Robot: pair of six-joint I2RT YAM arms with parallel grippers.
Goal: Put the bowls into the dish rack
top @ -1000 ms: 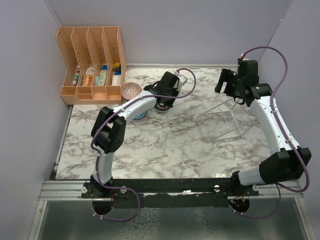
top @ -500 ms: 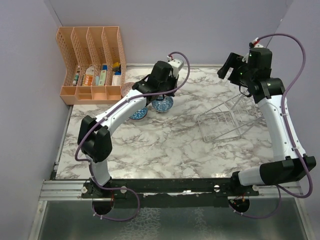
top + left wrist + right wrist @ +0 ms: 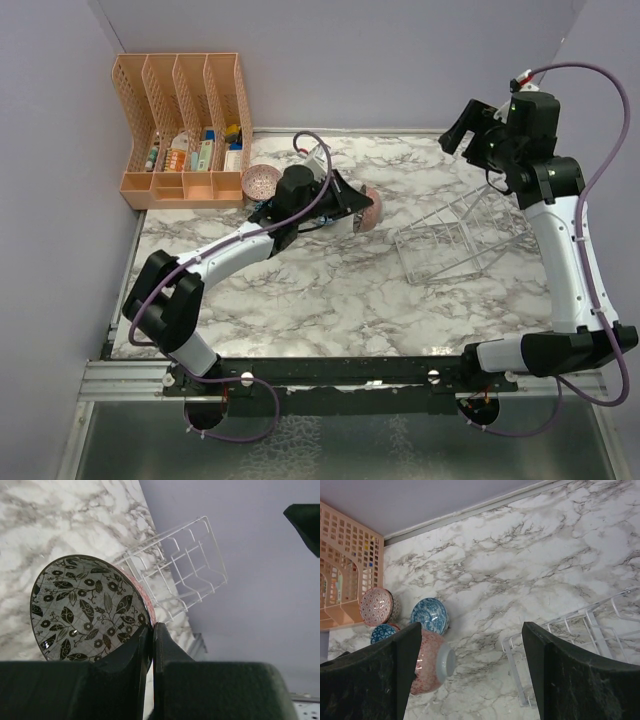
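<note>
My left gripper (image 3: 348, 207) is shut on the rim of a bowl (image 3: 367, 210) with a pink-red outside. It holds the bowl on edge above the table, left of the clear wire dish rack (image 3: 447, 243). In the left wrist view the bowl's inside (image 3: 85, 607) shows black leaves on white, and the rack (image 3: 175, 567) lies beyond it. My right gripper (image 3: 468, 130) is open and empty, raised high above the rack's far end. The right wrist view shows the held bowl (image 3: 432, 662), a blue bowl (image 3: 430, 615), a pink bowl (image 3: 376, 606), a teal bowl (image 3: 383, 632) and the rack (image 3: 570, 635).
An orange slotted organizer (image 3: 185, 130) with small items stands at the back left, with the pink bowl (image 3: 262, 182) just to the right of it. The rack sits at an angle on the right half of the marble table (image 3: 330, 300). Purple walls close in the back and both sides.
My left gripper has lifted the bowl from the cluster by the organizer and carried it right, toward the rack. My right gripper has risen and shifted slightly right.
</note>
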